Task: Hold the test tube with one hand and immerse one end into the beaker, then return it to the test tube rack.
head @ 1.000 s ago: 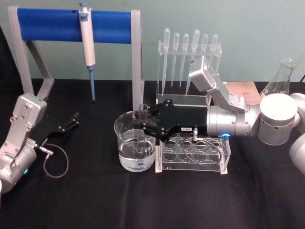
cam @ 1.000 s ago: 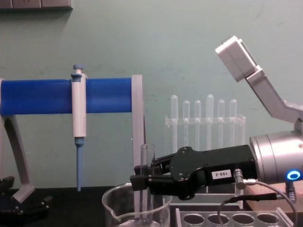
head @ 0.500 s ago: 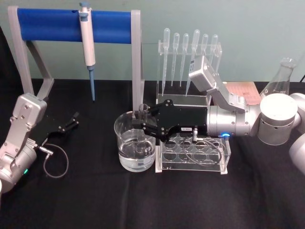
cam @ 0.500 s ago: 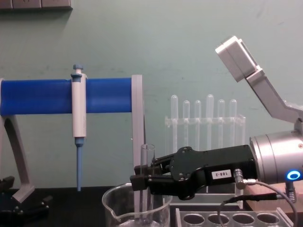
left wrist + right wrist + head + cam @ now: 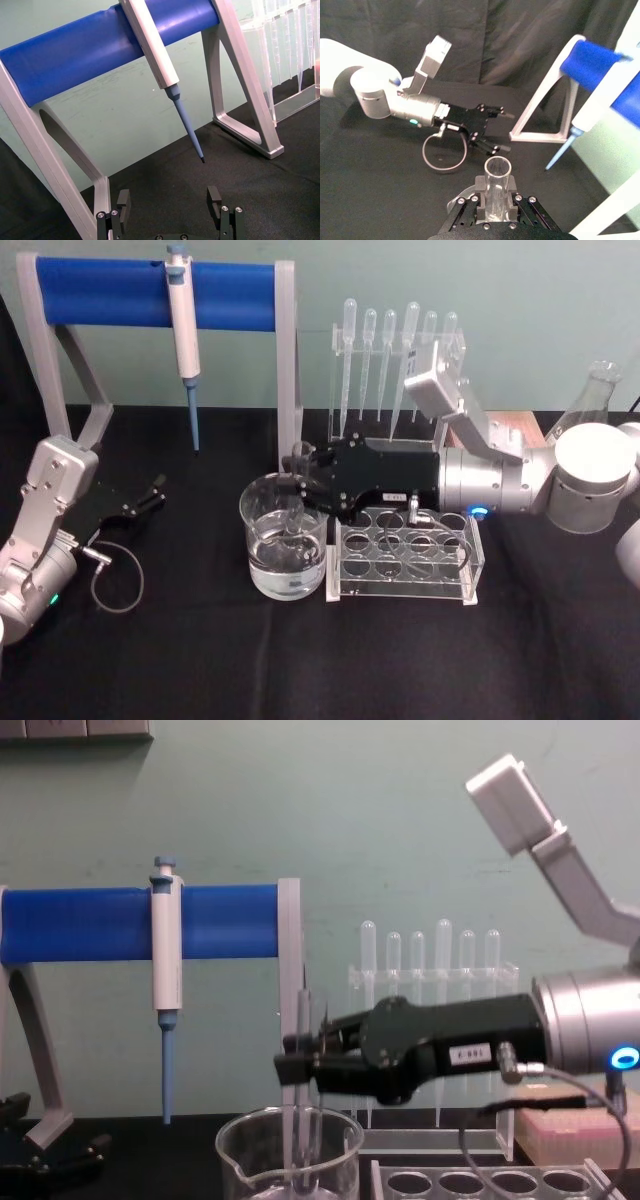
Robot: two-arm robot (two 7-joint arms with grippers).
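At the left edge of the head view the left gripper (image 5: 150, 493) rests idle on the table, fingers apart. Just left of centre, the beaker (image 5: 283, 550) holds water, and the test tube (image 5: 298, 490) stands upright in it so one end dips in. The right gripper (image 5: 305, 485), reaching in from the right, is clamped on the tube near its top, probably to keep itself clear of the water.

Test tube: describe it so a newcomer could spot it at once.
Find the beaker left of the clear rack. The right gripper is shut on the test tube, which stands upright with its lower end inside the beaker. Unlike the pipettes behind, it is plain glass with an open rim.
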